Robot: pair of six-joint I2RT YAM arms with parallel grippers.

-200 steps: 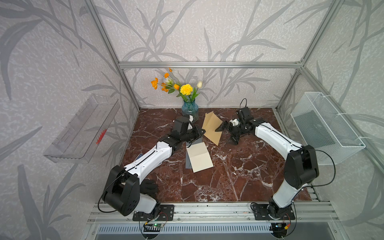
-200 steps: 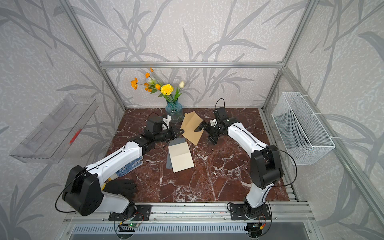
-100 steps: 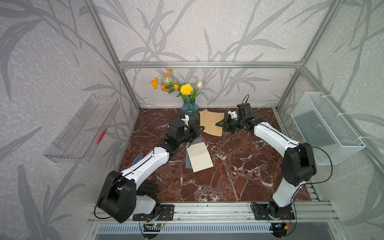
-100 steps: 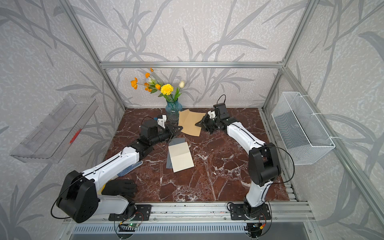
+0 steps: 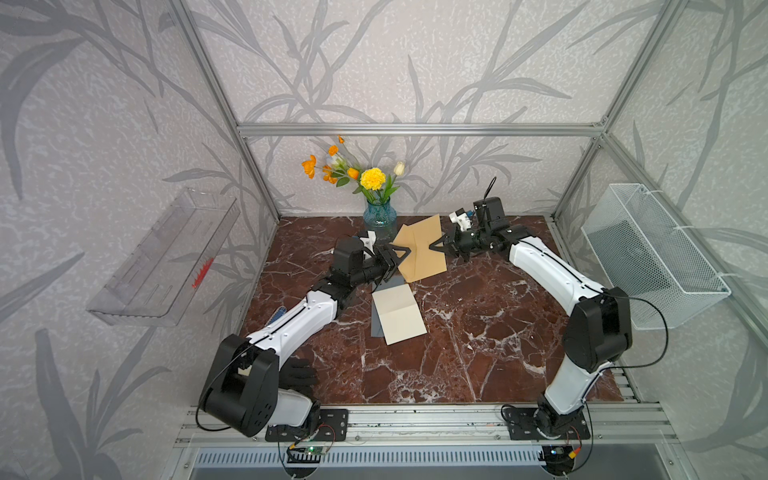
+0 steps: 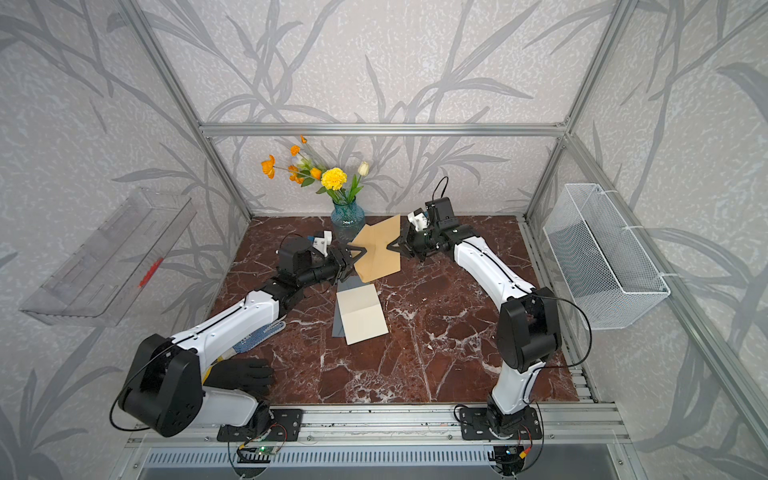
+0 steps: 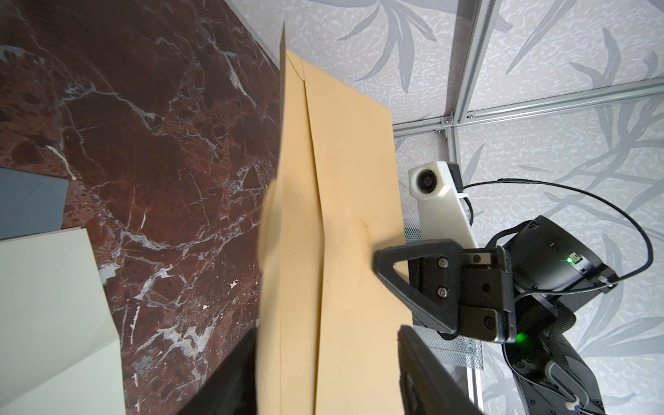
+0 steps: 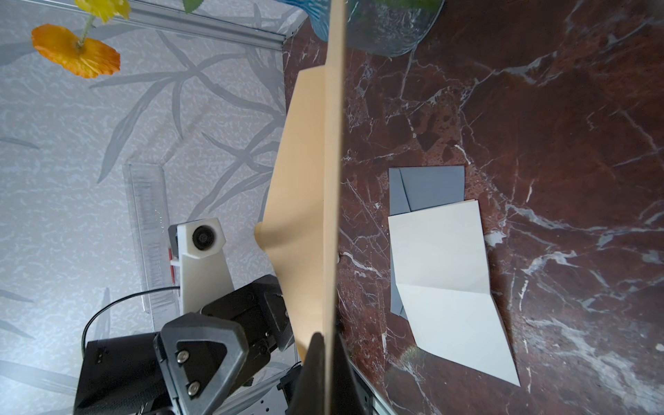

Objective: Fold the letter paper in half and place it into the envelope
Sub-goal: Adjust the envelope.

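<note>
The tan envelope (image 5: 419, 253) (image 6: 380, 253) hangs on edge above the back of the marble table, between the two grippers. My right gripper (image 5: 434, 245) (image 8: 325, 337) is shut on its right edge. My left gripper (image 5: 401, 255) (image 7: 327, 334) is at its left edge with jaws apart, and the envelope (image 7: 341, 215) runs between the two fingers. The cream letter paper (image 5: 401, 313) (image 8: 442, 266), creased across its middle, lies flat on a grey sheet (image 5: 390, 282) just in front of the envelope. Neither gripper touches it.
A blue glass vase of flowers (image 5: 379, 214) stands right behind the envelope. A black glove (image 5: 297, 374) and a blue-dotted glove (image 6: 257, 336) lie by the left arm's base. A wire basket (image 5: 648, 257) hangs on the right wall and a clear tray (image 5: 166, 257) on the left wall.
My right gripper has closed on the envelope's edge and holds it up. The left gripper's jaws, shut before, have opened around the envelope.
</note>
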